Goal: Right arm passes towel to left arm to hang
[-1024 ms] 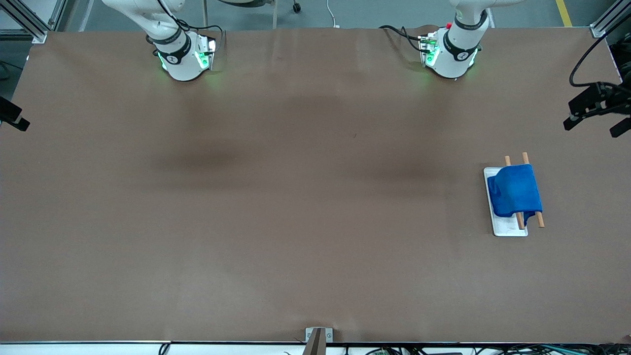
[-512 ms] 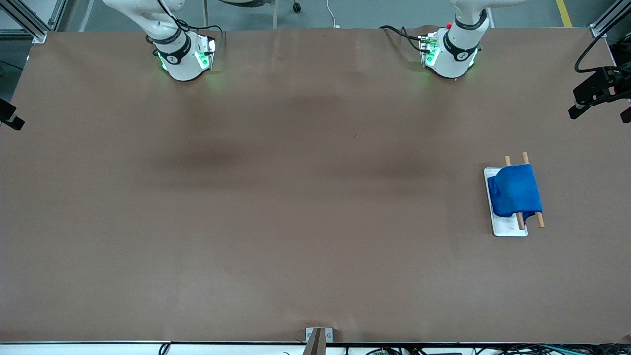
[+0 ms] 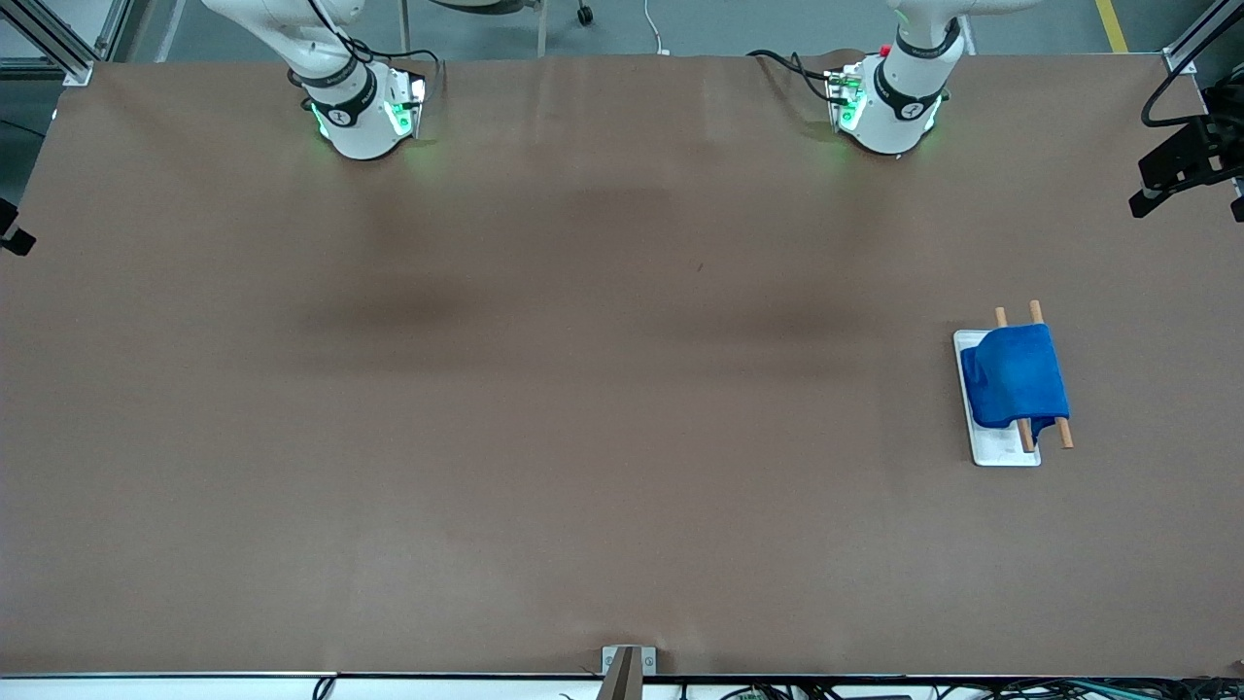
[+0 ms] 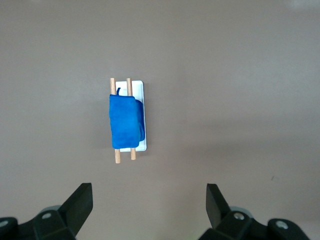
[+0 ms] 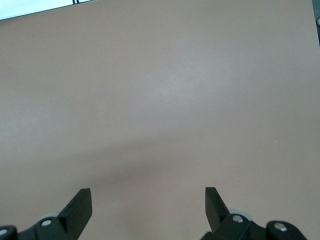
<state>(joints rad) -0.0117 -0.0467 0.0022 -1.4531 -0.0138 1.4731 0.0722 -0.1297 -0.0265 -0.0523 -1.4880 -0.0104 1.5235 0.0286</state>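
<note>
The bright blue towel [image 3: 1016, 377] hangs folded over two wooden rods [image 3: 1064, 435] of a small rack with a white base [image 3: 1001, 449], at the left arm's end of the table. It also shows in the left wrist view [image 4: 125, 122]. My left gripper [image 4: 148, 192] is open and empty, high over the table's edge at the left arm's end [image 3: 1188, 194], apart from the towel. My right gripper [image 5: 148, 196] is open and empty, high over bare table at the right arm's end; only a bit of it shows in the front view [image 3: 12, 236].
The brown table [image 3: 583, 389] carries only the rack. The two arm bases [image 3: 360, 112] [image 3: 889, 102] stand along the edge farthest from the front camera. A metal bracket [image 3: 627, 666] sits at the nearest edge.
Both grippers have drawn back toward the ends of the table and toward their bases' side. The towel and rack have not moved.
</note>
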